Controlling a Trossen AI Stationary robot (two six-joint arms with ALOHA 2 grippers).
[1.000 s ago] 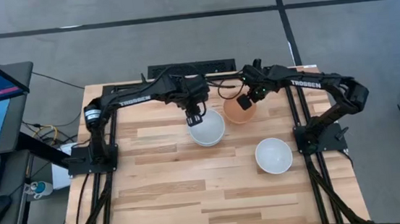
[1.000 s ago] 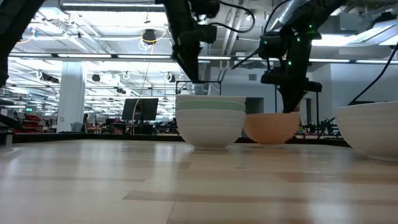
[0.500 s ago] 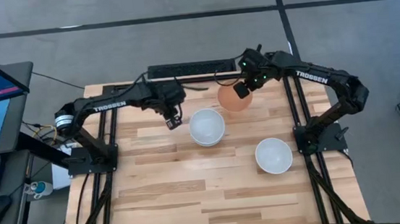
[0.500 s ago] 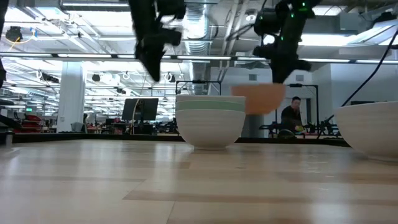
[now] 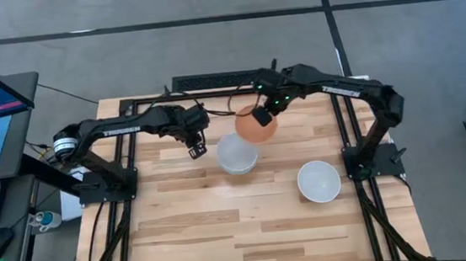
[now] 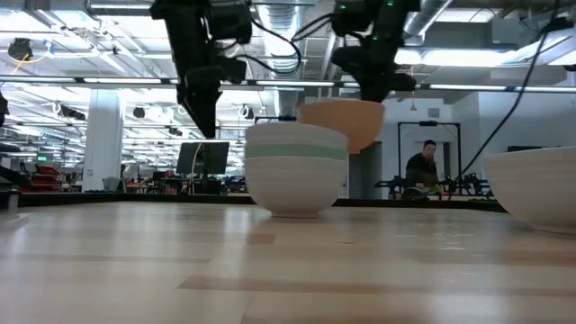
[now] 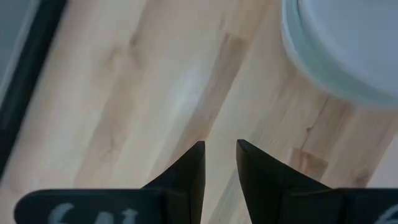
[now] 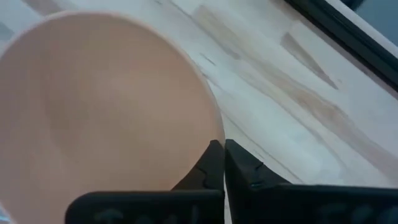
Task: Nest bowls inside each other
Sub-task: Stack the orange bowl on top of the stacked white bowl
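Since a second ago I am carrying the orange bowl (image 5: pixel 254 125) off the table (image 5: pixel 191 227) toward the nested stack (image 5: pixel 237 155), my right gripper (image 5: pixel 263 116) pinching its rim, while my left gripper (image 5: pixel 194 150) is moving away from the stack, fingers nearly together (empty). That one-sided pinch is risking a tilted, jammed drop.

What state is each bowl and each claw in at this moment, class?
Smooth round orange bowl: lifted off the table, pinched at its rim.
Nested stack of white and mint green bowls: resting on the table.
Single white round bowl: resting, empty.
Right claw: shut on the orange bowl.
Left claw: nearly shut, empty.
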